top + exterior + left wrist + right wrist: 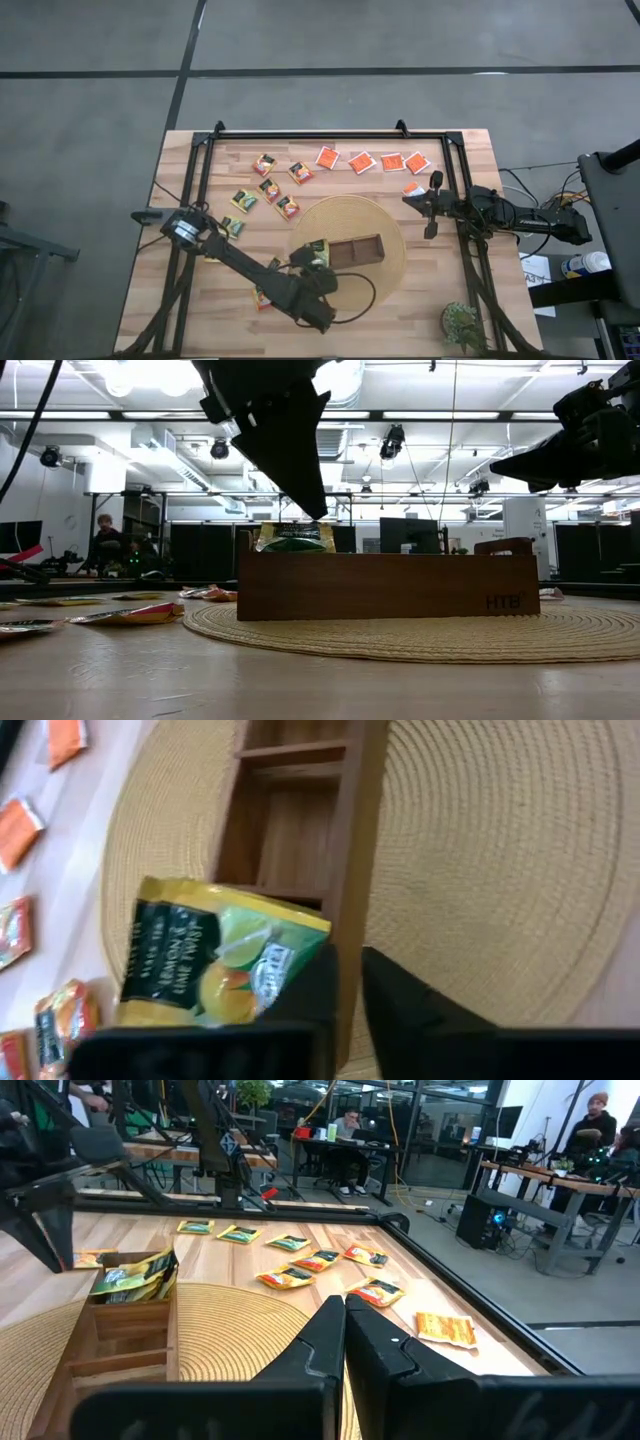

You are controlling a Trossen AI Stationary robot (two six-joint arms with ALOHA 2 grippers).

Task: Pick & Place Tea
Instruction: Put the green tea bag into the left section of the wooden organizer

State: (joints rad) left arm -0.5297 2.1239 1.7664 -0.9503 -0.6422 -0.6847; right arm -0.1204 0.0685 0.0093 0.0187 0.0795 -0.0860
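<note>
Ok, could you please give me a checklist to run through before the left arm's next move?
1. Green sachet in the tray's end compartment: ok, though it sticks up above the wall.
2. Left gripper's hold on it: cannot tell.
3. Other two compartments free: ok.
4. Right gripper shut, away from the tray: ok.
5. All sachets off the table: not ok, many lie there.

Green-and-yellow sachet: lower corner hidden behind left claw.
Tray: far end cut off by frame.
Left claw's grip: cannot tell.
</note>
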